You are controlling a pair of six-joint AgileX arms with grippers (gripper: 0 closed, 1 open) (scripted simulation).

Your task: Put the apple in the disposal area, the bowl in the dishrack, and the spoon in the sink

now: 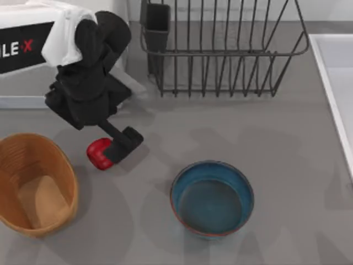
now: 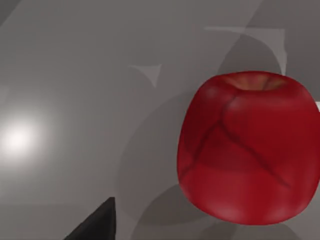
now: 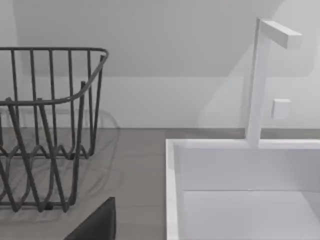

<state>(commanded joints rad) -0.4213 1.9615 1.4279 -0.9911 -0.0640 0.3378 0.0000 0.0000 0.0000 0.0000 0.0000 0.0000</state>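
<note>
The apple (image 1: 99,153) lies on the grey table (image 1: 220,121), left of centre, just right of the disposal area (image 1: 34,190) and well left of the bowl (image 1: 212,197). In the left wrist view the apple (image 2: 250,147) sits close up with its stem dimple on top and its shadow on the table under it. The left gripper (image 1: 113,149) reaches down from the far left and is over the apple's right side; the one dark finger (image 1: 126,142) seen is clear of the fruit, and it cannot be told how far the jaws stand open or whether they have hold of it. A dark finger tip (image 2: 95,225) shows in the left wrist view, apart from the apple.

The disposal area, a tan woven basket, stands at the near left edge of the table with nothing seen inside. The bowl stands upright near the middle, on the near side, its teal inside bare. The dishrack (image 1: 220,52) stands at the far side, right of the left arm, its utensil cup (image 1: 156,27) at its far left corner. The sink (image 1: 331,83) runs along the right edge of the table.

In the right wrist view the dishrack (image 3: 50,125) and the sink (image 3: 172,190) stand side by side, a white faucet (image 3: 260,75) rising behind the basin, and a dark finger tip (image 3: 95,225) of the right gripper shows; its jaws' state cannot be told
</note>
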